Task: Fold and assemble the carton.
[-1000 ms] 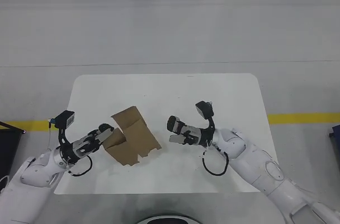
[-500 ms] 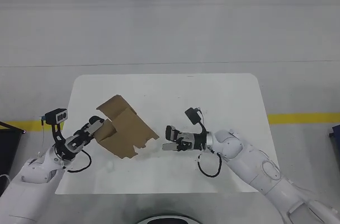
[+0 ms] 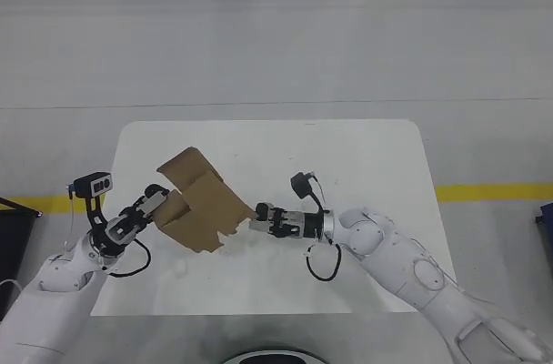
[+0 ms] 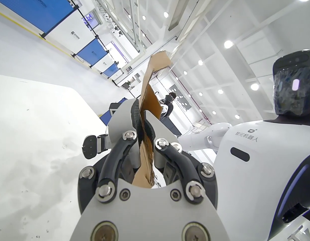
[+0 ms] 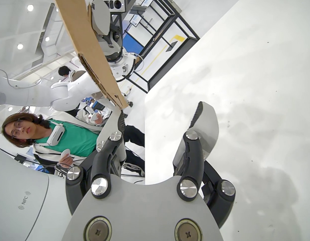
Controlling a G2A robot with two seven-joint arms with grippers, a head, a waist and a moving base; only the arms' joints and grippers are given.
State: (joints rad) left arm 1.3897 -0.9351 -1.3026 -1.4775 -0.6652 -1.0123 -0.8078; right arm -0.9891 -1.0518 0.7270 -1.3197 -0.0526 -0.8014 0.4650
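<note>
Over the worktop [image 3: 367, 164] the left gripper [image 3: 156, 202] is clenched on the carton [image 3: 204, 205] (held aloft), the right gripper [image 3: 256, 225] spread open just beside its opposite corner.

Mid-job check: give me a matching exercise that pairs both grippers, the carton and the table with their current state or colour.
Things:
1. left gripper
2. right gripper
3. carton
4. table

States:
A. white, under both arms
B. open, next to the carton's corner
C. brown, not yet folded into a box
D. shut on the carton's edge

Pairs: 1-D, 2-B, 3-C, 4-A.
</note>
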